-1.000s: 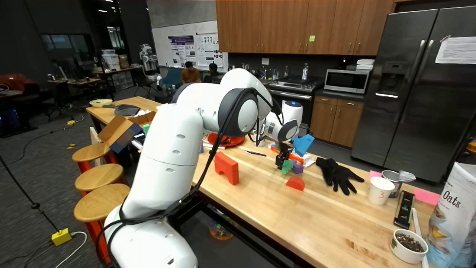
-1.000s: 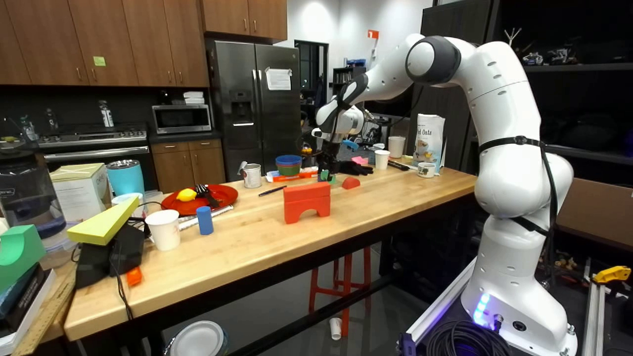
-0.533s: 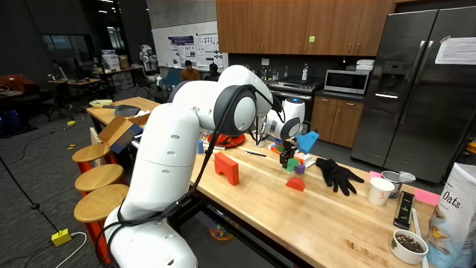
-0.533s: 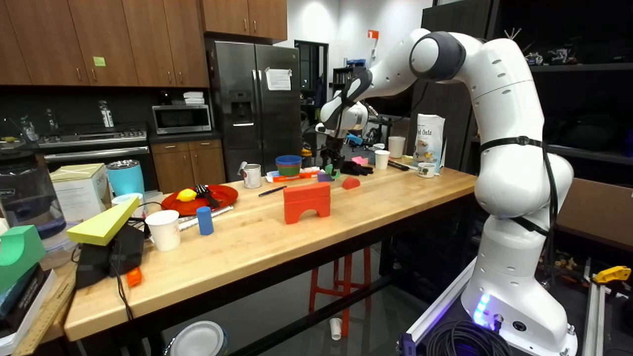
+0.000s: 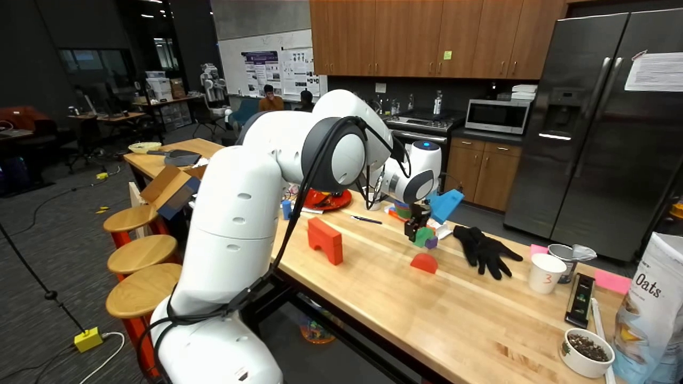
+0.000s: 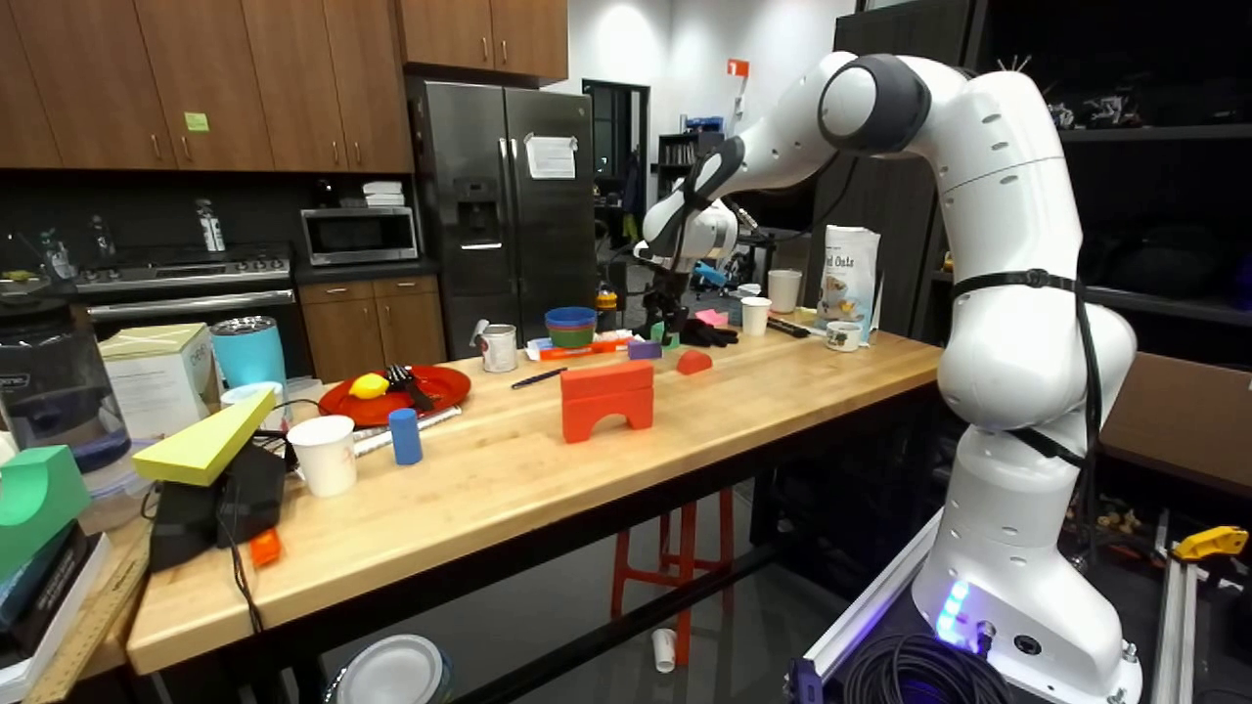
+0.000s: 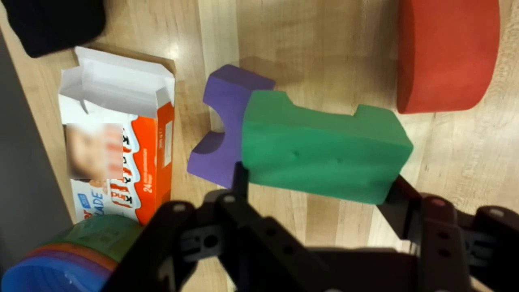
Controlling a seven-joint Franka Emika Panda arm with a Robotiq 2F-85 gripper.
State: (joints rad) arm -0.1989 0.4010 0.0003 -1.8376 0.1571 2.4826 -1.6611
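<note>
Between the fingers of my gripper (image 7: 319,182) is a green foam arch block (image 7: 324,154), pressed at both ends, its notch facing away from the palm. In the wrist view it covers part of a purple arch block (image 7: 227,117); whether the two touch I cannot tell. An exterior view shows the green block (image 5: 424,237) just behind and above the purple block (image 5: 431,243). A red half-round block (image 7: 448,56) lies to the right in the wrist view, apart from the green one. The underside of the green block is hidden.
An open orange-and-white carton (image 7: 158,150) and nested coloured bowls (image 7: 81,251) stand at the left of the wrist view. A black glove (image 5: 483,250) lies near the carton. Red stacked blocks (image 6: 606,401), a pen (image 6: 539,377) and a red plate (image 6: 440,386) are also on the table.
My gripper has moved to the right in both exterior views, carrying the green block with it. More of the purple block now shows in an exterior view. The red blocks have stayed where they were.
</note>
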